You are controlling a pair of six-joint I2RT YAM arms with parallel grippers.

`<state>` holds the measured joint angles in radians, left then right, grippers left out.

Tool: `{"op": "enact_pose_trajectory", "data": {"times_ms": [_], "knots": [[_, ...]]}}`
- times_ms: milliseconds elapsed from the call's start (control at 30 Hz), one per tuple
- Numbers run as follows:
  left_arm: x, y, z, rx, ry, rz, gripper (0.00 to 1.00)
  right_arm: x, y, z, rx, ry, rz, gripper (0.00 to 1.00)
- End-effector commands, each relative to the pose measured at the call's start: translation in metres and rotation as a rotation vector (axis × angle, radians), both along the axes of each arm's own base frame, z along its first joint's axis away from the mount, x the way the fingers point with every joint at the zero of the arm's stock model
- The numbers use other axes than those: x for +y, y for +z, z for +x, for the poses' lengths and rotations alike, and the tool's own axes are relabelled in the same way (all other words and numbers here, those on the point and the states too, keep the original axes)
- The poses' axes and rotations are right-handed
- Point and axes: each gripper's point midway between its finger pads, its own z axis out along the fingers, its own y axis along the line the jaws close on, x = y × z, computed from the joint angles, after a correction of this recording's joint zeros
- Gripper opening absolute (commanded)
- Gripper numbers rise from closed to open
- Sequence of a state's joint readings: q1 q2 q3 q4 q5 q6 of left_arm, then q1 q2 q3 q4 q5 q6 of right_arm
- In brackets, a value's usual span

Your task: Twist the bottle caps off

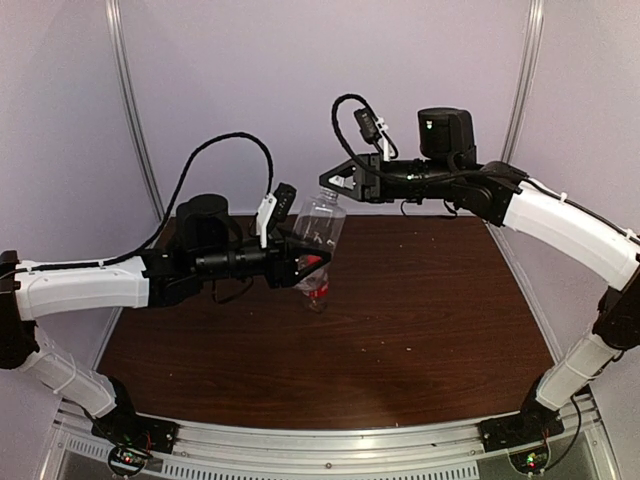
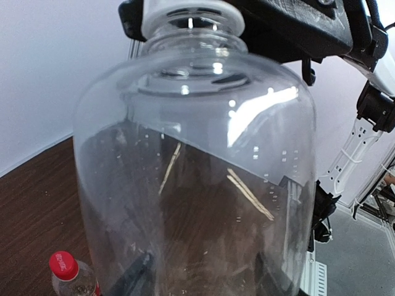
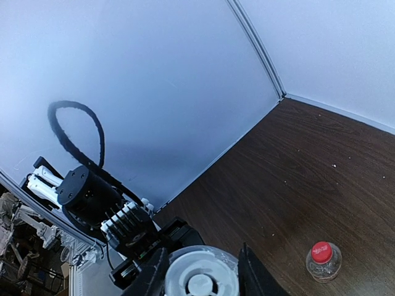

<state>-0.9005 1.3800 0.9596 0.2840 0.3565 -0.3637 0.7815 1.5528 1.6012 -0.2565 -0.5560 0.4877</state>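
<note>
The right gripper [image 1: 330, 188] is closing its fingers around the white cap [image 3: 200, 280], its arm reaching in nearly level from the right, high over the surface [image 1: 430, 300]. The left gripper [image 1: 305, 262] is grasping the unlabelled clear bottle [image 1: 320, 225] low on its body and holding it slightly tilted in the air, forearm stretched out horizontally. Below, the smaller bottle [image 1: 317, 290] with the red cap [image 3: 320, 251] is standing on the surface.

Two clear bottles showed, a tall bottle [image 1: 322, 222] and a short bottle [image 1: 318, 292]; two caps, a white cap [image 3: 200, 277] and a red cap [image 3: 320, 251].
</note>
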Motion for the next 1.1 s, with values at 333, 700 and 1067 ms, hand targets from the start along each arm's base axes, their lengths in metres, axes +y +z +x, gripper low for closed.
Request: {"op": "enact_pose_trajectory", "data": {"times_ms": [333,700,1067], "knots": [[0.000,0.034,-0.023,-0.105,-0.108,-0.114,0.47,0.003,0.011,-0.021,-0.157,0.203,0.082,0.17],[0.006,0.067,-0.097,-0.100,-0.520,-0.284,0.46,-0.004,0.012,-0.096,-0.325,0.758,0.170,0.32],[0.003,0.064,-0.089,-0.092,-0.480,-0.287,0.46,-0.005,0.020,-0.084,-0.318,0.646,0.154,0.53]]}}
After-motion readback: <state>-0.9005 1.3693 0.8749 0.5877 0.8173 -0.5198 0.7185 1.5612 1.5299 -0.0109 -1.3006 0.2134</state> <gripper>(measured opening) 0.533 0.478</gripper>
